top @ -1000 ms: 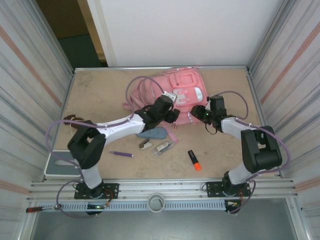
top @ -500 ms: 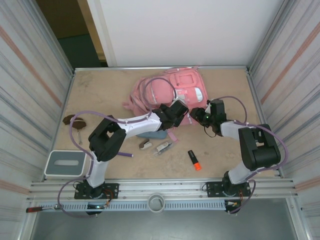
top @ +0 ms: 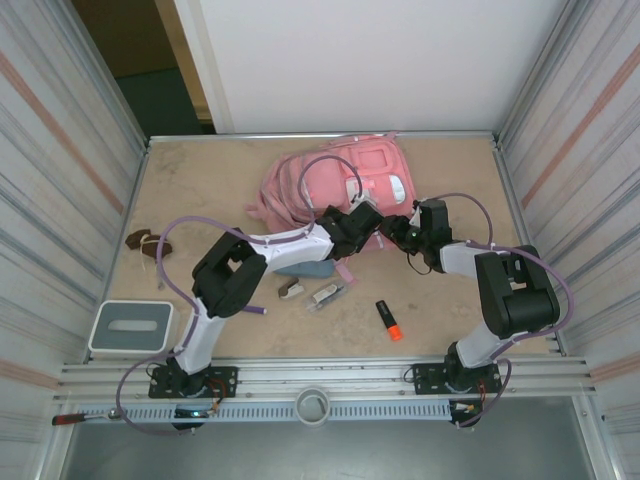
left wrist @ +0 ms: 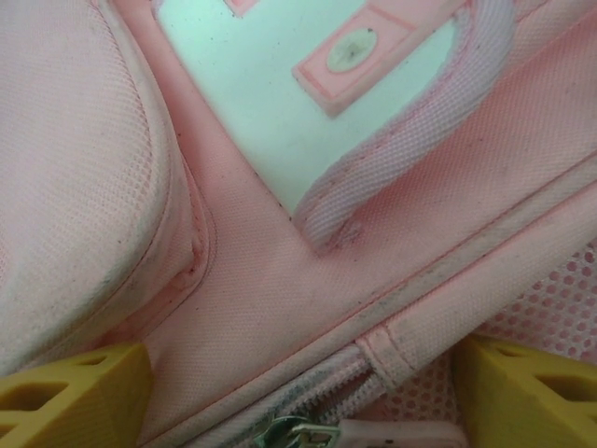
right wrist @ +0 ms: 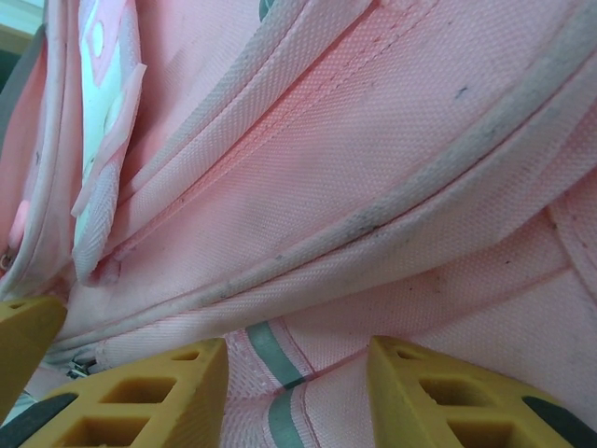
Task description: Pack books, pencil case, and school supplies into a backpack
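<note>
The left gripper (left wrist: 298,397) is held released, fingers spread wide over the near edge of the backpack (top: 330,180), which is laid flat at the far middle of the counter (top: 200,190). A zip pull (left wrist: 303,433) is seen between them, the zip running across the gap, though it is cut off by the frame. Just to the right, pink fabric is framed by the half-spread fingers of the right gripper (right wrist: 298,401), but whether it is pinched cannot be told.
</note>
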Tool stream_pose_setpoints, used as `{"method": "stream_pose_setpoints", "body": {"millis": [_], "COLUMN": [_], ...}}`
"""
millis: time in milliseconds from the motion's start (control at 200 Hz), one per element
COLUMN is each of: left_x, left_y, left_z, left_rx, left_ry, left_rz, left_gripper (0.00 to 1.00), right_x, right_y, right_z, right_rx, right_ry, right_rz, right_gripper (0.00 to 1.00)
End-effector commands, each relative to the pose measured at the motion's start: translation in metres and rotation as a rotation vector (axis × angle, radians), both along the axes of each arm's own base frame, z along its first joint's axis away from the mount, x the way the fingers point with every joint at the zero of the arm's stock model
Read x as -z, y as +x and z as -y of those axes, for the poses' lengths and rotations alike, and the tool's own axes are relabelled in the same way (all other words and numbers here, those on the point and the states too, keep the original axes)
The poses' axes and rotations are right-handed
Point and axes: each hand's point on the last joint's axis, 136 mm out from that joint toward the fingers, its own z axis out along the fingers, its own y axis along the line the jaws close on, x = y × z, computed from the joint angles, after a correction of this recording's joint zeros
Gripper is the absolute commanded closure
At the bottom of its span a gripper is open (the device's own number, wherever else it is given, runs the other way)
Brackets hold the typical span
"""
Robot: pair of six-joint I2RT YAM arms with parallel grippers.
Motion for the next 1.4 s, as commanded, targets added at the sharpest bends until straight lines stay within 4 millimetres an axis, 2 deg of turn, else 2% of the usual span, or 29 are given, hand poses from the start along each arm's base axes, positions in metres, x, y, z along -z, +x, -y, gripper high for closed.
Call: {"method": "stream_pose_setpoints", "body": {"millis": [0, 15, 215, 321, 591, 812, 982, 1292, 1398], "left_x": [-0.01, -0.016, -0.028, -0.023, -0.011, -0.006, -0.005, 0.012, 0.014], "left_y": [-0.004, -0.005, -0.01, -0.01, -0.019, -0.024, -0.024, -0.032, -0.036], "left_z": [-0.008, -0.008, -0.01, -0.009, -0.006, -0.005, -0.006, -0.005, -0.006], "left_rx": [-0.007, -0.004, 0.015, 0.031, 0.063, 0.081, 0.087, 0.095, 0.094], "left_ry": [0.026, 0.013, -0.005, -0.006, -0.007, -0.011, 0.014, 0.015, -0.001], "left_rz": [0.019, 0.028, 0.037, 0.03, -0.036, -0.067, -0.069, -0.144, -0.159], "left_gripper": [0.22, 0.23, 0.32, 0.38, 0.62, 0.74, 0.74, 0.75, 0.72], "right_x": [0.014, 0.014, 0.016, 0.017, 0.017, 0.02, 0.021, 0.019, 0.016], "right_y": [-0.014, -0.013, -0.013, -0.012, -0.009, -0.008, -0.009, -0.012, -0.011], "right_z": [-0.006, -0.006, -0.007, -0.007, -0.008, -0.009, -0.01, -0.007, -0.006], "right_rx": [-0.023, -0.022, -0.024, -0.025, -0.026, -0.028, -0.03, -0.027, -0.023], "right_ry": [0.002, 0.002, -0.004, -0.001, -0.014, -0.012, -0.008, -0.019, -0.015], "right_rz": [-0.058, -0.056, -0.064, -0.068, -0.068, -0.076, -0.079, -0.071, -0.066], "right_gripper": [0.58, 0.58, 0.58, 0.58, 0.58, 0.58, 0.58, 0.58, 0.58]}}
